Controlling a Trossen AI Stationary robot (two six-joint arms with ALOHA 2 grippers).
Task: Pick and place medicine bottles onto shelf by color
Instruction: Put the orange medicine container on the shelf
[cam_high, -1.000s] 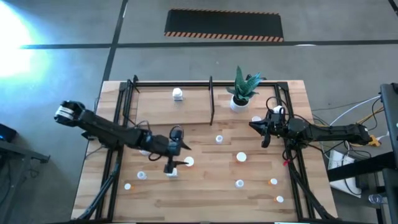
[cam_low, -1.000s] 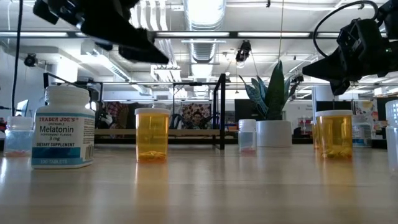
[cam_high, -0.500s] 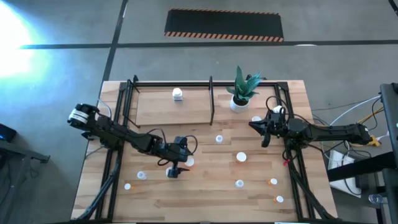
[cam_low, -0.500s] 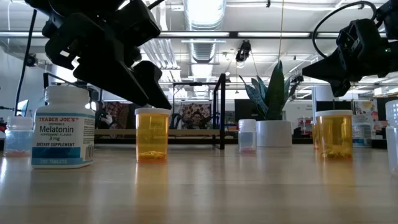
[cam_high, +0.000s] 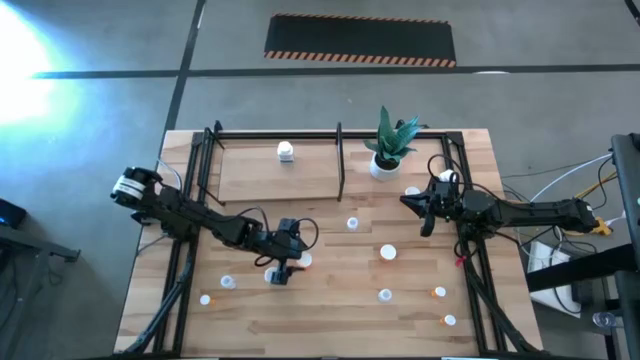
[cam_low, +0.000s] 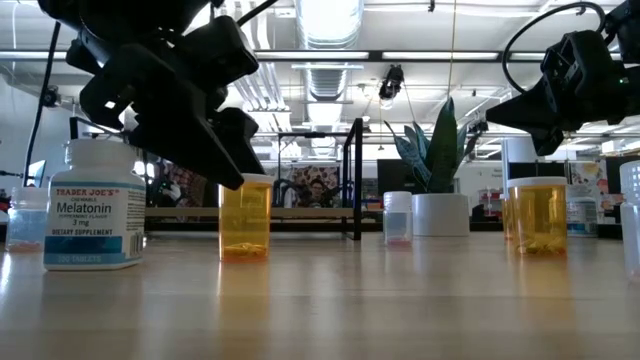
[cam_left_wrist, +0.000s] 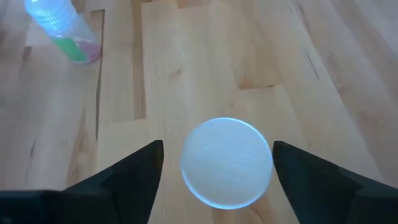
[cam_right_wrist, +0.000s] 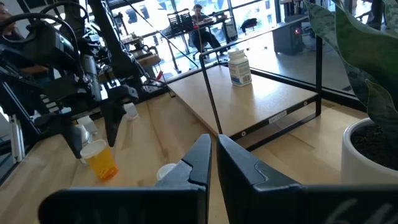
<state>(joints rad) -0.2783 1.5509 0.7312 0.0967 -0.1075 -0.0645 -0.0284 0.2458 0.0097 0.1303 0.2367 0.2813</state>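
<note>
A: What is the overhead camera showing you?

B: My left gripper (cam_high: 279, 270) is hanging over the near-left part of the big wooden tabletop (cam_high: 330, 320), right above a small white-capped bottle (cam_high: 276, 277). My right gripper (cam_high: 428, 212) is waiting near the right edge, beside the white pot with the spiky green plant (cam_high: 386, 150). The flat light-wood shelf framed in black tubes (cam_high: 250, 178) is lying along the far side, and one white bottle (cam_high: 286, 152) is standing on it, left of the upright divider bar (cam_high: 340, 160).

A: And from table height?

B: My left gripper (cam_low: 215, 150) is hanging in front of a translucent orange bottle with a pale cap (cam_low: 244, 216), just right of a white Melatonin bottle with a blue label (cam_low: 96, 205).

A: The left wrist camera?

B: I am looking straight down on a round white cap (cam_left_wrist: 227, 162). My fingers (cam_left_wrist: 134, 171) are spread wide on either side of it, apart from it, gripping nothing.

A: The right wrist?

B: My right fingers (cam_right_wrist: 196, 163) are pressed together, empty. Beyond them the white bottle (cam_right_wrist: 239, 66) is standing on the shelf (cam_right_wrist: 261, 99).
</note>
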